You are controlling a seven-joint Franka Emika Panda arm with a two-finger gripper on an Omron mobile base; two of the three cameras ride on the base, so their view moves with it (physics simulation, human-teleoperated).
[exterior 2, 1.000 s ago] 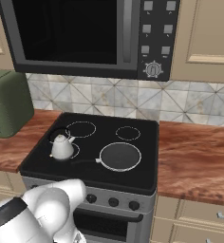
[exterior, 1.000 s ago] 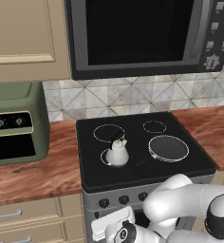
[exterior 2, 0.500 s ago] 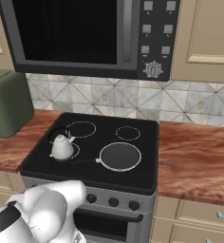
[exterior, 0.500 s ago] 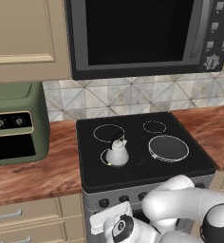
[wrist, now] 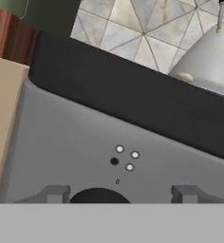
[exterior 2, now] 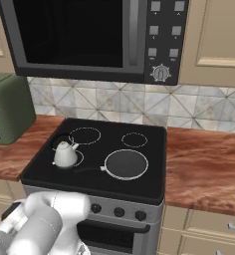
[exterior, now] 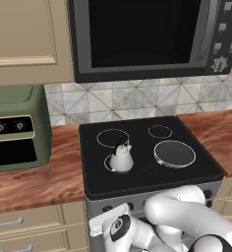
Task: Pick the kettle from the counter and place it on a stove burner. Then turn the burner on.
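on the stove burner [exterior: 114,163] sits the kettle [exterior: 121,159], well inside the glass edge; tool state unclear.

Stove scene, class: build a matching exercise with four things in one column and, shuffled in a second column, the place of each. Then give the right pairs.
Things
1. kettle
2. green oven
3. microwave
4. grey frying pan

Places
A. above the stove
B. on the counter, left of the stove
C. front right of the cooktop
D. on the front left stove burner

Pairs: 1-D, 2-B, 3-A, 4-C
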